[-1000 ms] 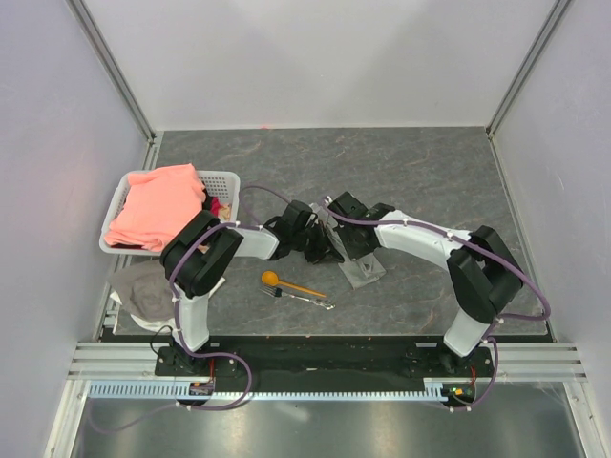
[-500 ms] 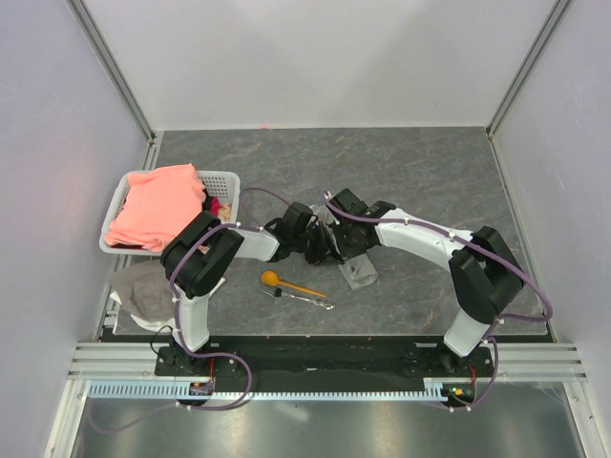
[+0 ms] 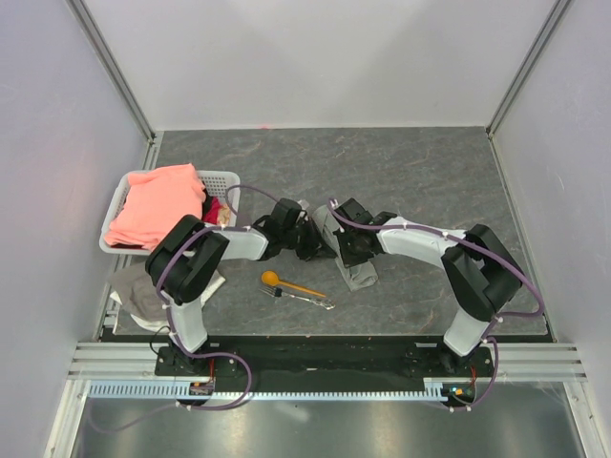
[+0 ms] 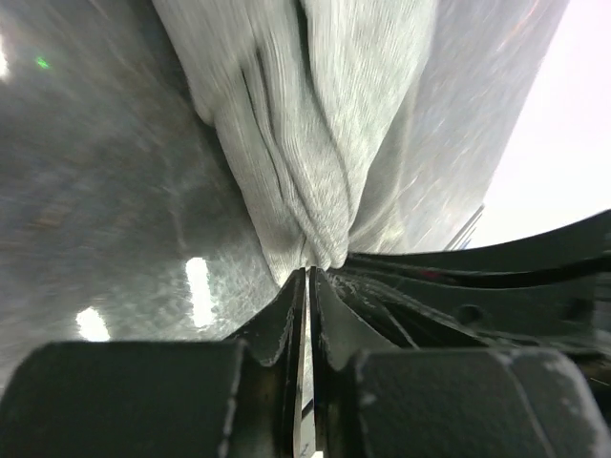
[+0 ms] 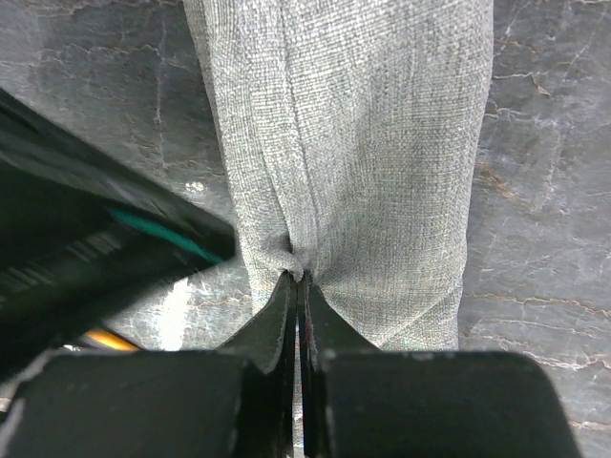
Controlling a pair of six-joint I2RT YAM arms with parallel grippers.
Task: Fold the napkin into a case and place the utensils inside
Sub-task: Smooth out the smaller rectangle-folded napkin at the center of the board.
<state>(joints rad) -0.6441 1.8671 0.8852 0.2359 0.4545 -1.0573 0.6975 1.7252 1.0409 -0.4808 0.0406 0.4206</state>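
Light grey cloth napkin (image 3: pixel 361 275) lies on dark stone-look table (image 3: pixel 430 172), folded into long thin strip, between both arms. Only right one pinches it, likely to keep fold flat.

Left tool (image 4: pixel 309 275) almost closed, thin slit, holds no cloth. Right tool (image 5: pixel 299 281) closed tight on small pucker of cloth.

Small orange plastic spoon (image 3: pixel 272 280) and thin silver metal fork (image 3: pixel 307 299) lie near strip, not inside yet.
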